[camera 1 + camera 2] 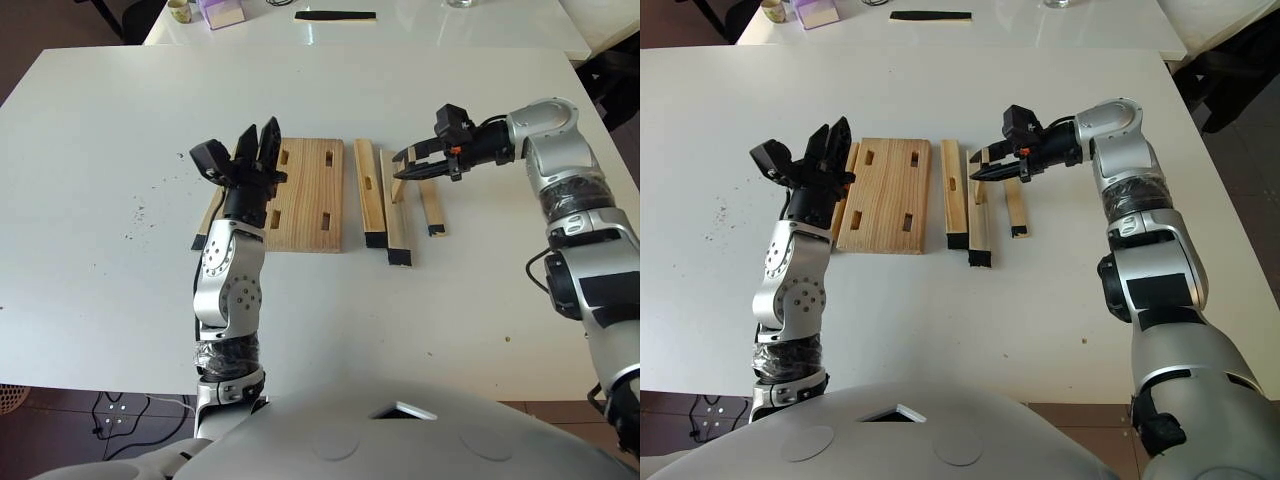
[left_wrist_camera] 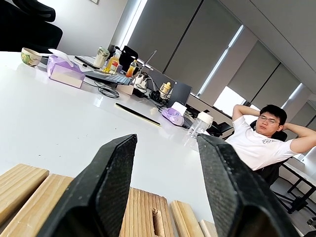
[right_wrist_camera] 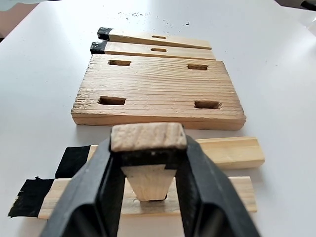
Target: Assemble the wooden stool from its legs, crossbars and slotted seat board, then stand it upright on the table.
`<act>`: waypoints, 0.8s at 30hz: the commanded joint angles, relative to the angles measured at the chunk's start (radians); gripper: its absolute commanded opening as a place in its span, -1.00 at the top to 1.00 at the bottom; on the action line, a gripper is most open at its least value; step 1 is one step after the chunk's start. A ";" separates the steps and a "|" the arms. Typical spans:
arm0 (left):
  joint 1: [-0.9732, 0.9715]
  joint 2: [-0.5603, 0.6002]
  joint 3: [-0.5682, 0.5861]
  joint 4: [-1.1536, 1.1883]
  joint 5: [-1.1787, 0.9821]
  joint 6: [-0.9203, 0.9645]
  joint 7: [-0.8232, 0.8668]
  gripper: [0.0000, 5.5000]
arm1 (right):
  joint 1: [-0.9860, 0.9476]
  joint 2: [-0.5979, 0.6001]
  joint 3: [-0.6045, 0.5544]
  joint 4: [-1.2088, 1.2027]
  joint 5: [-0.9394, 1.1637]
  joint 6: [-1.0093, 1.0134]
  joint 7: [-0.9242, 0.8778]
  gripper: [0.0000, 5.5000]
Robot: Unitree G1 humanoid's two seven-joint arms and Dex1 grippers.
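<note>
at the slotted leg (image 3: 237,195), right jaws tight on a crossbar (image 3: 147,137); left jaws apart, about level by the seat board (image 3: 158,94)

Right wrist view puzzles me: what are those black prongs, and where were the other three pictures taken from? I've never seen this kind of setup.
This is a humanoid robot with two arms, working at a white table. The two eye views look down from a camera on its head. Each wrist view looks along one arm's hand. The black prongs are the right fingers, shut on a crossbar. The crossbar's narrowed end meets a slot in a leg lying flat. The left fingers are open and hold nothing, pointing forward, about level, beside the seat board, which has other legs lying flat on either side.
</note>
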 commanded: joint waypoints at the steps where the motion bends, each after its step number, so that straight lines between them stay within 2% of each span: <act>1: -0.008 0.000 0.003 -0.006 -0.005 0.010 0.001 0.18 | 0.104 -0.008 0.053 0.037 -0.087 -0.007 -0.041 0.52; 12: -0.028 0.011 0.009 0.009 -0.011 0.012 -0.007 0.18 | 0.093 0.005 0.022 0.049 -0.050 0.004 -0.064 0.52; 14: -0.034 0.013 0.011 0.017 -0.013 0.011 -0.012 0.18 | 0.071 0.005 -0.021 0.032 0.004 0.032 -0.047 0.34; 19: -0.039 0.008 0.010 0.029 -0.011 0.004 -0.023 0.18 | 0.068 -0.019 -0.060 -0.029 0.015 0.084 -0.060 0.06; 24: -0.044 0.004 0.009 0.038 -0.010 -0.003 -0.031 0.18 | 0.146 -0.063 -0.046 -0.111 -0.020 0.086 -0.085 0.06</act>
